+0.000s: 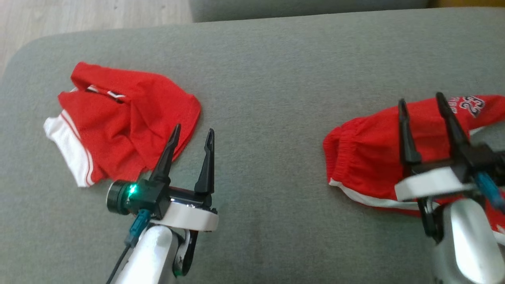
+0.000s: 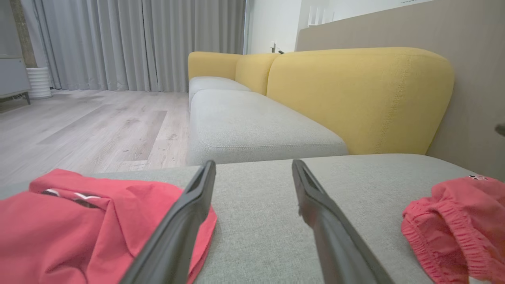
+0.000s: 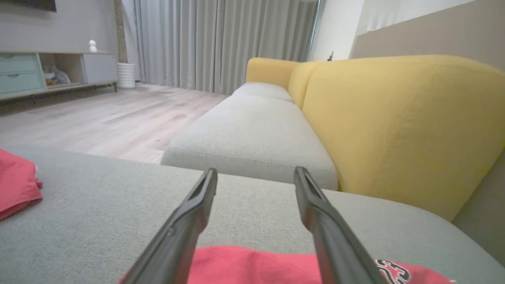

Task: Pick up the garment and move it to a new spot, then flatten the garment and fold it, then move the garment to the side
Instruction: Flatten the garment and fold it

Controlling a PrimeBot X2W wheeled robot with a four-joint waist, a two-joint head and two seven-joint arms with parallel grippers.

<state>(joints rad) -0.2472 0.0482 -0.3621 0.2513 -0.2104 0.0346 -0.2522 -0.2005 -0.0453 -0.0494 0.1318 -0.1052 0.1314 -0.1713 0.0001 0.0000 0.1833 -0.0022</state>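
Observation:
A crumpled red garment (image 1: 363, 157) with an elastic waistband, white trim and a number print lies on the grey cushion (image 1: 268, 79) at the right. My right gripper (image 1: 420, 98) hovers over it, open and holding nothing; the cloth (image 3: 256, 264) shows just below its fingers. A second red garment (image 1: 130, 114) with a white band lies bunched at the left. My left gripper (image 1: 194, 129) stands open beside that garment's right edge, its fingers empty. In the left wrist view my left gripper (image 2: 253, 163) has the left garment (image 2: 79, 221) at one side and the right garment (image 2: 461, 221) at the other.
Bare grey cushion stretches between the two garments. Wooden floor (image 1: 79, 15) lies past the cushion's rounded far left corner. A grey sofa seat (image 3: 256, 134) with a yellow backrest (image 3: 394, 126) stands beyond the far edge.

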